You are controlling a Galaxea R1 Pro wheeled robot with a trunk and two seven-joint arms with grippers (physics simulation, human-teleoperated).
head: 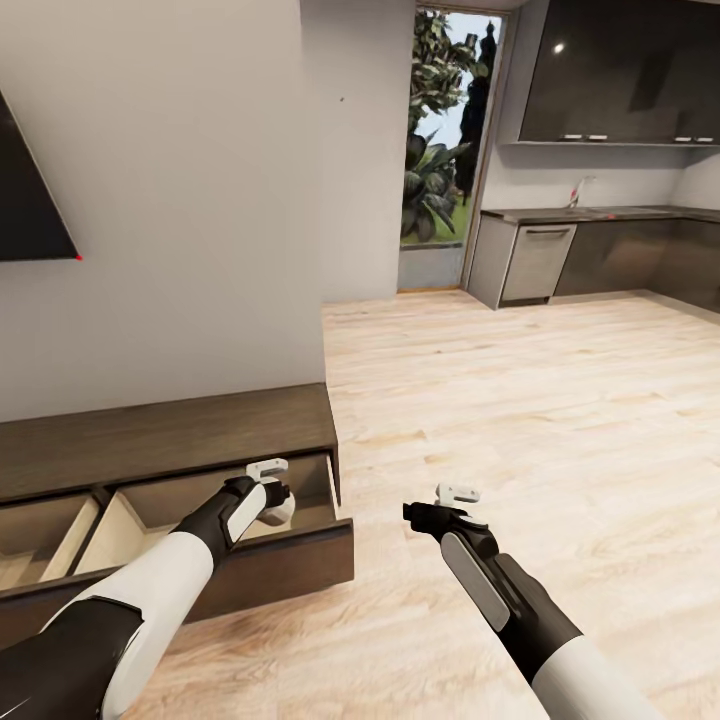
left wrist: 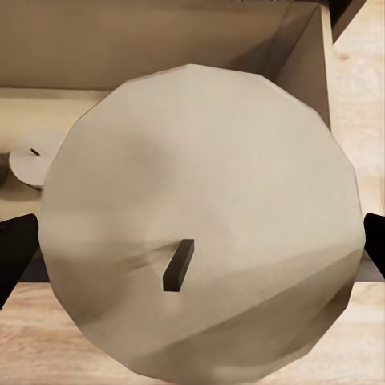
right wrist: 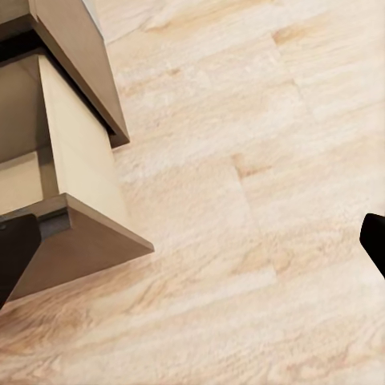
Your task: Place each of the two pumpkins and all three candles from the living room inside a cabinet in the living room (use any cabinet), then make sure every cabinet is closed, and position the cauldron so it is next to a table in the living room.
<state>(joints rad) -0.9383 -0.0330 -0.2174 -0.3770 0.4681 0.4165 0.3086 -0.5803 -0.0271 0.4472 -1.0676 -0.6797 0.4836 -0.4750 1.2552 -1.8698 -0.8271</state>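
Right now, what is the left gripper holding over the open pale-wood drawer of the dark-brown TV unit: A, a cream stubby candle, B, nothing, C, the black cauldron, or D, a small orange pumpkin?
A: the left gripper is clamped on a cream stubby candle with a dark wick, above the open drawer.

Corner of the dark-brown cabinet (right wrist: pixel 80 249), its drawer open, beside pale wooden floor (right wrist: pixel 257 200); two dark tool fingertips (right wrist: pixel 16 253) at opposite edges.
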